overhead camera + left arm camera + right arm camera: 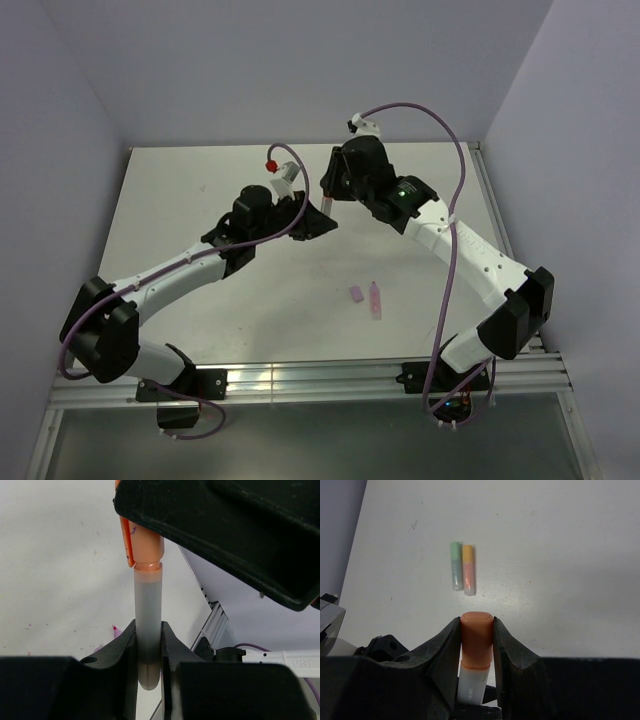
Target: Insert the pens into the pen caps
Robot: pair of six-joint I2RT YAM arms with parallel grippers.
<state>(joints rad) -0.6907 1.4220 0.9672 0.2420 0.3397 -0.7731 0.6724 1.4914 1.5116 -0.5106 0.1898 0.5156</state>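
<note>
A pen with a pale barrel [148, 610] is gripped by my left gripper [148, 630] near its rear end. An orange cap [477, 640] sits on the pen's other end, and my right gripper [476, 625] is shut on it. The cap also shows in the left wrist view [144, 545], under the right gripper's black body. In the top view the two grippers meet above the table's middle, left [312, 222] and right [331, 192]. A pink-purple pen [375, 300] and a purple cap [356, 294] lie apart on the table nearer the front.
A green-capped pen [455, 566] and an orange-capped pen [468, 570] lie side by side on the table in the right wrist view. An aluminium rail [330, 378] runs along the near edge. Walls close in the table on the left, back and right.
</note>
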